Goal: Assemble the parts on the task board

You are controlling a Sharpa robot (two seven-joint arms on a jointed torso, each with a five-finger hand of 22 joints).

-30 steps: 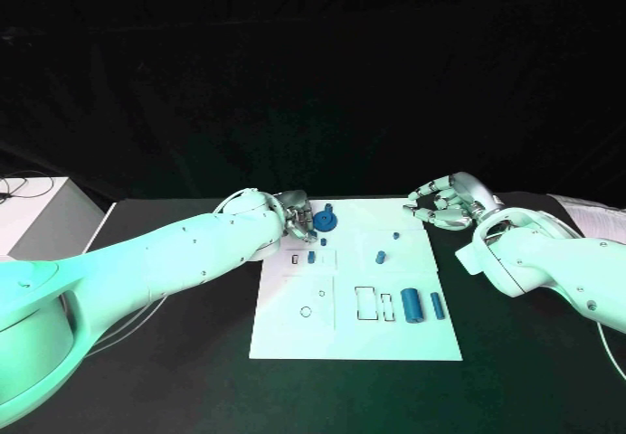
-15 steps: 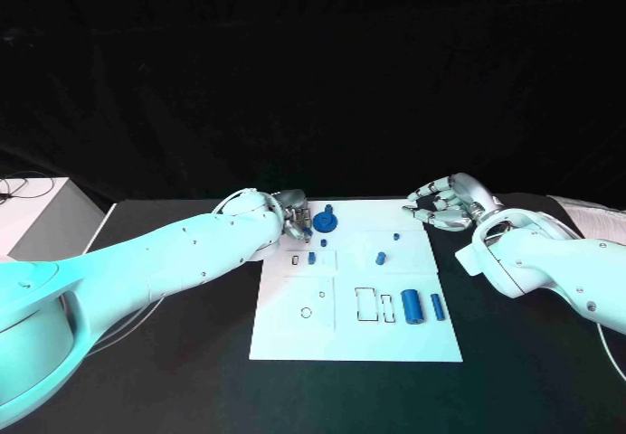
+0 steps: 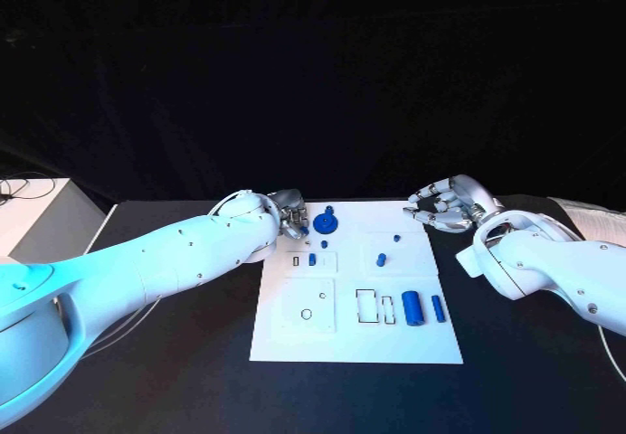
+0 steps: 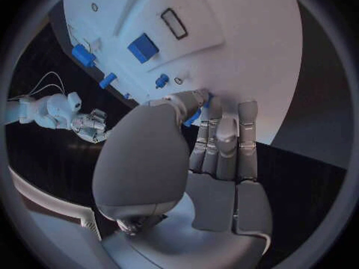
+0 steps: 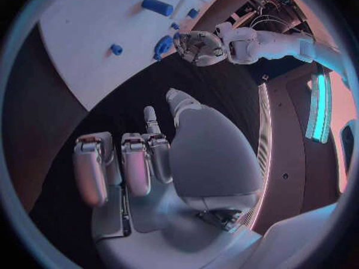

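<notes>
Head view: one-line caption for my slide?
Left robot hand at the white task board's far corner beside a blue part; right robot hand off-board.

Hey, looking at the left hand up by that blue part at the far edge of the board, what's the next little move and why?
Probably open the left hand and let go of the blue part. In the left wrist view its fingertips already touch blue at the task board edge; the right hand hovers off-board, empty.

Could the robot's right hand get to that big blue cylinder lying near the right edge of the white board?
Probably yes. The right hand hovers off the task board's far right corner, holding nothing, and nothing lies between it and the big blue cylinder.
</notes>
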